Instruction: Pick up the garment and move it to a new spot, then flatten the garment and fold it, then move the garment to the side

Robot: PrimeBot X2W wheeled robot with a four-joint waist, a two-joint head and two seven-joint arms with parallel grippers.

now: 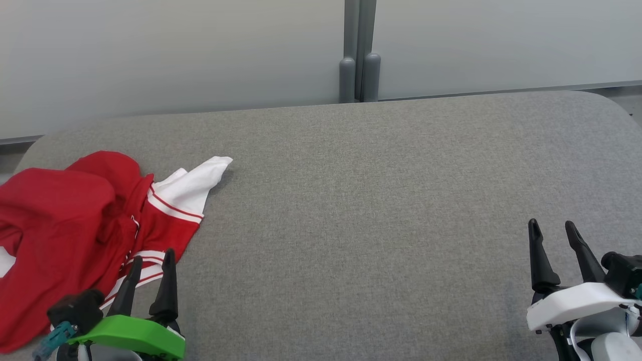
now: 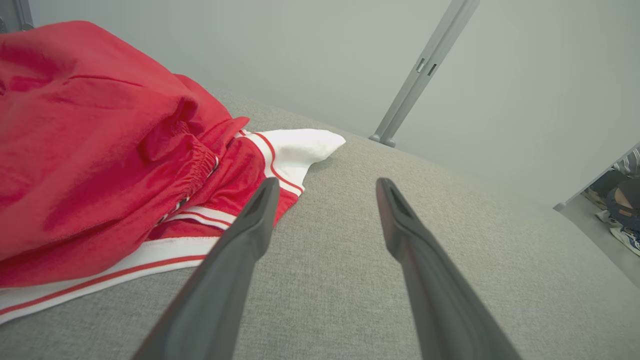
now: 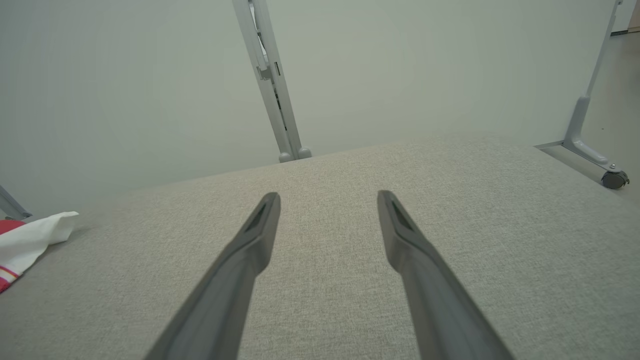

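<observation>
Grey upholstered bench (image 1: 376, 200), crumpled red-and-white fabric garment (image 1: 75, 220) heaped at 9 o'clock. Left pincer (image 1: 153, 256) by garment's 5 o'clock hem, fingers apart, empty. Right pincer (image 1: 552, 224) at bench's 4 o'clock, apart, empty.

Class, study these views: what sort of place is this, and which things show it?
Probably a lab or testing bay rather than a home: a grey fabric-covered table, plain screens on metal posts, one foot on a caster, and a red garment heaped on the table.
</observation>
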